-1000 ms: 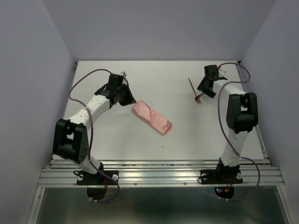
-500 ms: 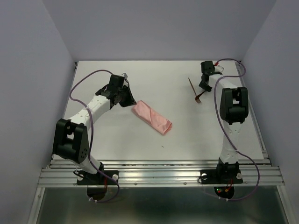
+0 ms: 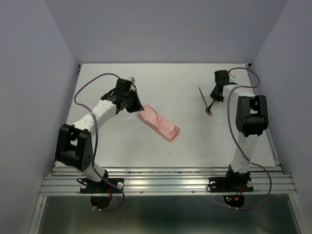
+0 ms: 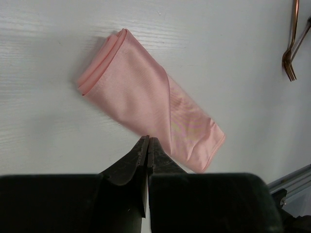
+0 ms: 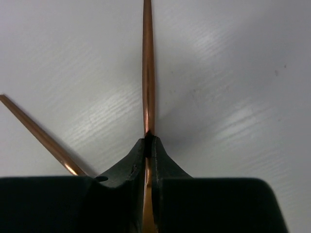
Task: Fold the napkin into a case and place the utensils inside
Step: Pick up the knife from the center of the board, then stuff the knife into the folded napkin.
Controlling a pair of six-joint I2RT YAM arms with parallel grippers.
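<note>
The right end effector (image 5: 148, 144) clamps the shaft of a thin, stiff, probably slippery copper utensil (image 5: 147, 73); the left end effector (image 4: 147, 144) sits closed on nothing just beside the soft napkin (image 4: 146, 97).

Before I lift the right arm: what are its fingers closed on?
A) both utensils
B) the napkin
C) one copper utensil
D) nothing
C: in the right wrist view the right fingers pinch one utensil, while the other utensil lies off to the side, outside them.
</note>
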